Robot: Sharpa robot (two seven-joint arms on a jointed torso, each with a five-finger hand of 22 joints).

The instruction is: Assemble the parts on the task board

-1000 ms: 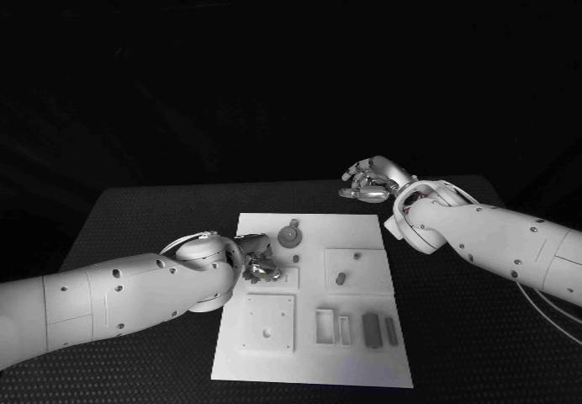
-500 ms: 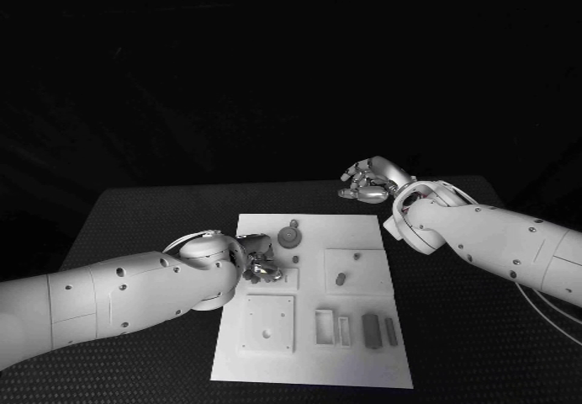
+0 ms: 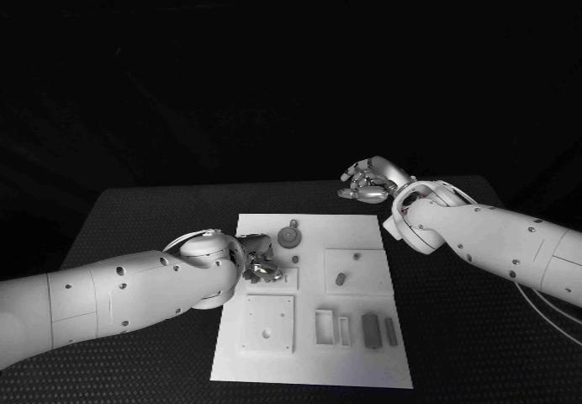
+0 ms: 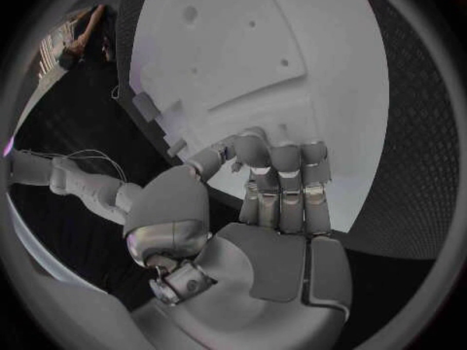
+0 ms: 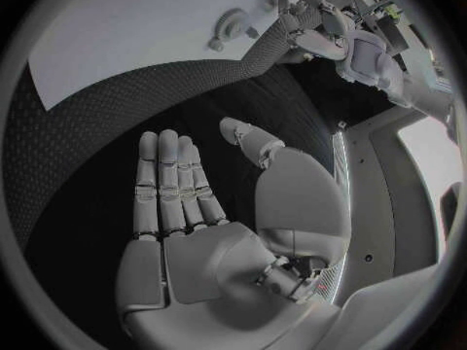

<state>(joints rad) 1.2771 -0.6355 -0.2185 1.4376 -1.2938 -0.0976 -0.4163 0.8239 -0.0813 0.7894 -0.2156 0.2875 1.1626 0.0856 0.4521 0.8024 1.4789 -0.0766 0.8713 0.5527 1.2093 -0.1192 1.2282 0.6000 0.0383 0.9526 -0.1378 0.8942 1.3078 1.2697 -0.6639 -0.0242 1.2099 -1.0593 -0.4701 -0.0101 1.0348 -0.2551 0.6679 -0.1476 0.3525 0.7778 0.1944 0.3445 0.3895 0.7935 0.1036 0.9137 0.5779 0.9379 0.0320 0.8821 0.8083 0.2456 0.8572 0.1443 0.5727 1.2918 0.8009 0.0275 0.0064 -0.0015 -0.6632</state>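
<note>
You see the white rectangular task board (image 3: 364,225) lying in the middle of the black textured table (image 3: 145,210), long side running away from the robot. Your left silver hand (image 3: 252,259) sits over the board's left edge, about midway along it, fingers curled down at a raised white oblong block (image 3: 283,279). In the left wrist view that left hand (image 4: 263,202) has its fingers bent together with tips against the white board surface (image 4: 292,47); you cannot tell whether anything is pinched between them, the fingers hide the spot.

Just beyond the left hand lies a round grey part with a small tab (image 3: 291,235), flat on the board, close to the fingers but apart from them. To its right a white square plate (image 3: 357,269) carries a small grey oval peg (image 3: 341,278). At the near end you have a white square plate with a hole (image 3: 267,323), a white open rectangular frame (image 3: 326,326), a grey rectangular block (image 3: 370,329) and a thin grey bar (image 3: 390,331), side by side, none touching a hand.

Your right silver hand (image 3: 370,183) hangs beyond the board's far right corner, over the table, well apart from every part. The right wrist view shows that right hand (image 5: 209,210) part open, fingers close together and slightly bent, thumb apart, holding nothing, above black table (image 5: 88,140); the round grey part (image 5: 230,25) and the left hand (image 5: 311,23) lie farther off on the board.

The left forearm (image 3: 121,290) covers the table beside the board's left edge.
</note>
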